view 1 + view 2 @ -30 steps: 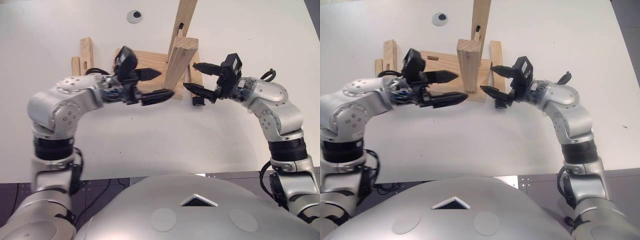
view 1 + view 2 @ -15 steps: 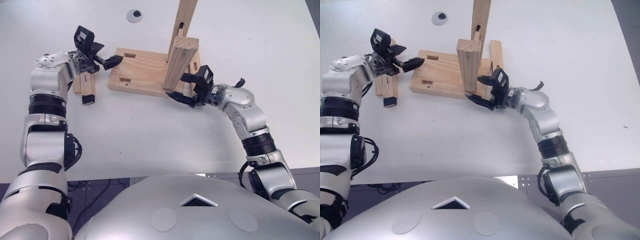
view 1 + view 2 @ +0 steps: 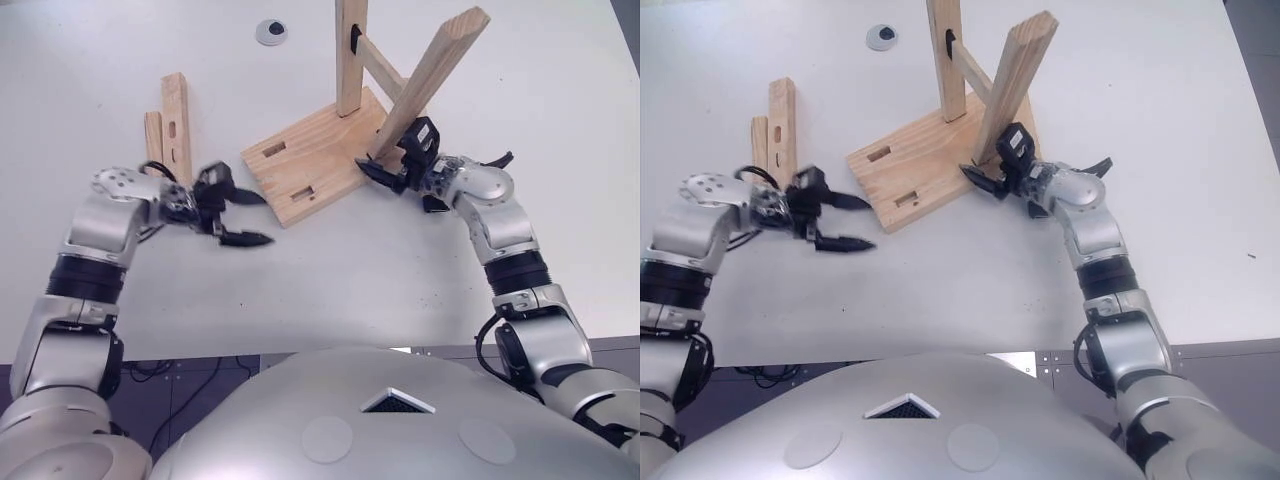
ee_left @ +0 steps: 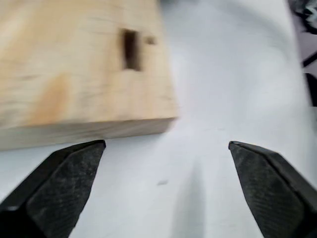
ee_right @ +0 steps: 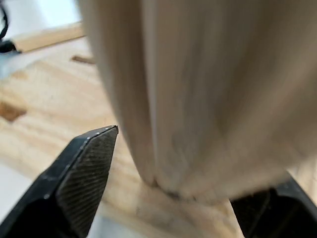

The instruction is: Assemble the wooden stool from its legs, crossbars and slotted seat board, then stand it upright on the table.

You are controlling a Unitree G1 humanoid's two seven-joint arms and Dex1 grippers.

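Wooden tilted leg (image 3: pixel 430 75) inside wide right gripper (image 5: pixel 173 167); left gripper (image 3: pixel 268 219) wide beside seat board (image 3: pixel 310 160).

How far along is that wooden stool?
Roughly half. Done: an upright leg and a tilted leg stand in the seat board, linked by a crossbar. In hand: the right gripper straddles the tilted leg's base, open; the left gripper hangs open and empty near the board. Left: two slots are empty, three loose wooden pieces lie aside, and it all needs flipping upright.
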